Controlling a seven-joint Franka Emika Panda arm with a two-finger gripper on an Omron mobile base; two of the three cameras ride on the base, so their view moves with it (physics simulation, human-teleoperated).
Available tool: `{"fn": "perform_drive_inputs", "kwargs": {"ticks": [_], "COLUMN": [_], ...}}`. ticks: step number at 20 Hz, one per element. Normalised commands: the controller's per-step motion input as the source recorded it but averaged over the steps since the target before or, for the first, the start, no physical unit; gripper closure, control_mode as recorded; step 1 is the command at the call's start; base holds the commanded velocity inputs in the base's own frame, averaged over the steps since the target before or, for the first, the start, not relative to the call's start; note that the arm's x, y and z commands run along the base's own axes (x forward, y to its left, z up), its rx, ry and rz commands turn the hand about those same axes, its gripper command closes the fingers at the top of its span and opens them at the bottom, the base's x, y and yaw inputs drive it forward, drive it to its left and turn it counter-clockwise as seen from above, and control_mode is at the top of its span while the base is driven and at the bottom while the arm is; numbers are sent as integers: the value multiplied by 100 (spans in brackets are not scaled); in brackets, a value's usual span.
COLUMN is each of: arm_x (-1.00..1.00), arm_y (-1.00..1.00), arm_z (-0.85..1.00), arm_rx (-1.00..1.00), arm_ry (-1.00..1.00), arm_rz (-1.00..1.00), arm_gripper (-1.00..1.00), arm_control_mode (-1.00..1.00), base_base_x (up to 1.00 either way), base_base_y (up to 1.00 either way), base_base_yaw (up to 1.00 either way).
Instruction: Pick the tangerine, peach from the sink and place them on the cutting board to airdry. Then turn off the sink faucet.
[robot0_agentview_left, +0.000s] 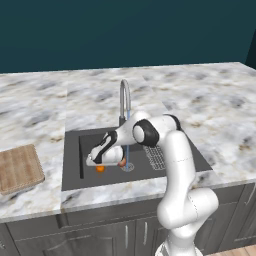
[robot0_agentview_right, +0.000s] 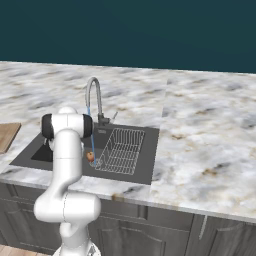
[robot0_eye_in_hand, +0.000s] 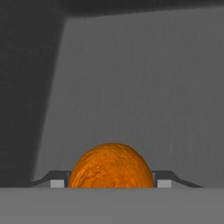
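Note:
The tangerine (robot0_eye_in_hand: 111, 168) sits between my two fingertips (robot0_eye_in_hand: 57, 183) in the hand view and touches both. My gripper (robot0_eye_in_hand: 111, 183) is shut on it, low over the dark sink (robot0_agentview_left: 72, 150) floor. In the left base view the tangerine (robot0_agentview_left: 100, 169) pokes out below my gripper (robot0_agentview_left: 100, 164). The peach (robot0_agentview_left: 122, 162) lies just right of the hand by the drain, and the right base view shows the peach (robot0_agentview_right: 90, 156) beside my arm. The cutting board (robot0_agentview_left: 17, 167) lies on the counter left of the sink. Water runs from the sink faucet (robot0_agentview_left: 124, 97).
A wire rack (robot0_agentview_right: 120, 150) fills the right part of the sink. The faucet (robot0_agentview_right: 93, 95) and its stream stand just behind and right of my hand. Marble counter (robot0_agentview_left: 210, 100) spreads around the basin, and the sink's left wall is close to the hand.

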Motion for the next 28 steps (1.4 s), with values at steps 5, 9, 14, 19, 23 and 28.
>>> {"fn": "perform_drive_inputs", "kwargs": {"ticks": [5, 9, 14, 19, 23, 28], "arm_x": [-1, -1, -3, -5, -7, -8], "arm_y": [0, 0, 0, 0, -6, -8], "arm_z": [19, 21, 24, 24, 17, 17], "arm_rx": [0, -1, -1, 0, 0, -1], "arm_ry": [-4, -5, -4, -1, 0, 0], "arm_rz": [0, 0, 0, 0, 0, 0], "arm_gripper": [100, 100, 100, 100, 100, 100], "arm_control_mode": [-100, -100, -100, -100, -100, -100], "base_base_x": [0, 0, 0, 0, 0, 0], "base_base_y": [0, 0, 0, 0, 0, 0], "base_base_yaw": [0, 0, 0, 0, 0, 0]}}
